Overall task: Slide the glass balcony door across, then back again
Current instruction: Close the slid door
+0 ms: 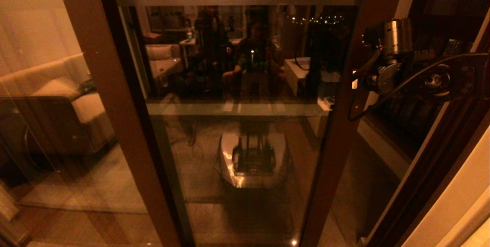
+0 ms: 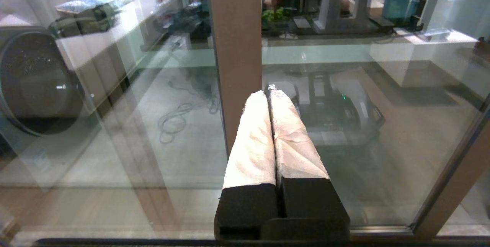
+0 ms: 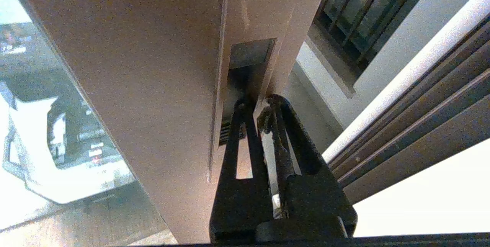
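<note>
Right claw narrow in glass balcony door handle slot; lettering unreadable

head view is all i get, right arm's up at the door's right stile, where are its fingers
Observer: The right gripper has its fingertips at the recessed handle slot in the edge of the glass balcony door.
Operator: fingers spread or together
Observer: Close together, only a narrow gap between them.
Operator: can't find the left arm at all
Observer: The left gripper is shut and holds nothing, pointing at the door's other brown stile.
</note>
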`<state>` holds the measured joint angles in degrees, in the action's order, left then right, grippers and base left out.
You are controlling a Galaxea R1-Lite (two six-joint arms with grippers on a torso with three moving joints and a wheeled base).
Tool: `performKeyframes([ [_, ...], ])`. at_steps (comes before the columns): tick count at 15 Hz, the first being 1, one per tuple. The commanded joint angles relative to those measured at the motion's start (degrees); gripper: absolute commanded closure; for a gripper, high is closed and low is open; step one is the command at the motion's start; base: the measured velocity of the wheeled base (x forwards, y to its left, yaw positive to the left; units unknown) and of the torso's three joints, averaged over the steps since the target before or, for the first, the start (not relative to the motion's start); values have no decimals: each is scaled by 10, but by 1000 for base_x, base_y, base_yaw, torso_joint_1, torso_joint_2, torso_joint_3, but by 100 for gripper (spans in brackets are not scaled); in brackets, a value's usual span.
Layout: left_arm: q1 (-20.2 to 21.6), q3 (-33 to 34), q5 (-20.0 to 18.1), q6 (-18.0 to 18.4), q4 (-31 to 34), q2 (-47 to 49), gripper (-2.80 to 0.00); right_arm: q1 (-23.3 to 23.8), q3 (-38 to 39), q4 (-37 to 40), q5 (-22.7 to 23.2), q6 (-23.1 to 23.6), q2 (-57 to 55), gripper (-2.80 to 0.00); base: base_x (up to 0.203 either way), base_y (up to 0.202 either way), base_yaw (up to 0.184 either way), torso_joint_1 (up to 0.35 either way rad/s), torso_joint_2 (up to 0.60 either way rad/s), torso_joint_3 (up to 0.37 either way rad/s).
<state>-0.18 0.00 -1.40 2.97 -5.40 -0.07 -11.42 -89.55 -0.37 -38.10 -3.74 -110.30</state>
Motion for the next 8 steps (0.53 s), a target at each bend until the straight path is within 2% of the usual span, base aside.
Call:
performKeyframes([
  [1, 0, 20, 0, 0, 0, 1, 0, 2, 0, 0, -4, 0, -1, 0, 0, 0, 0, 0, 0, 0],
  [8, 0, 20, 0, 0, 0, 1, 0, 25, 13, -1, -3, -1, -1, 0, 0, 0, 0, 0, 0, 0],
])
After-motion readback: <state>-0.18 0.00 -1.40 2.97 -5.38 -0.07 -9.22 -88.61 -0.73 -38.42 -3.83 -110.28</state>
